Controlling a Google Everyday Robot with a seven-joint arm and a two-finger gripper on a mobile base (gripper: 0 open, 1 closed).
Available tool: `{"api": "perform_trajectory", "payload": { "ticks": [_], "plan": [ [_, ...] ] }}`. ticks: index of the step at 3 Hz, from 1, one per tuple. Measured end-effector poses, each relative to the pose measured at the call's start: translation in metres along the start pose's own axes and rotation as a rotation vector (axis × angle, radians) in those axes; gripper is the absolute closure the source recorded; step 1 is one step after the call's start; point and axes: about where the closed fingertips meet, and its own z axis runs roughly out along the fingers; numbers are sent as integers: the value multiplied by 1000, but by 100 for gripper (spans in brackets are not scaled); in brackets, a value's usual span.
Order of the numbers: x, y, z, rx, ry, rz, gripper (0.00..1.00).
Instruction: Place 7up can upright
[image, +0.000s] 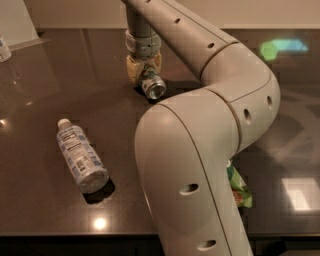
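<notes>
The 7up can (154, 89) lies tilted on the dark table (60, 85) at the back middle, its shiny silver end facing the camera; little of its green side shows. My gripper (144, 75) comes down from above right over the can, with its yellowish fingers (132, 69) on either side of the can's body, closing on it. The can's far end is hidden behind the gripper. A small shadow lies under the can.
A clear plastic bottle (82, 157) with a white cap lies on its side at the front left. A green packet (239, 187) lies at the right, partly behind my arm (200, 165), which fills the front middle. A small container (4, 47) stands at the far left edge.
</notes>
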Motion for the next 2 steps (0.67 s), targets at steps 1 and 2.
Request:
{"api": "perform_trajectory", "payload": {
  "ticks": [1, 2],
  "plan": [
    [-1, 2, -25, -27, -70, -43, 88],
    [-1, 6, -58, -56, -178, -131, 100]
  ]
}}
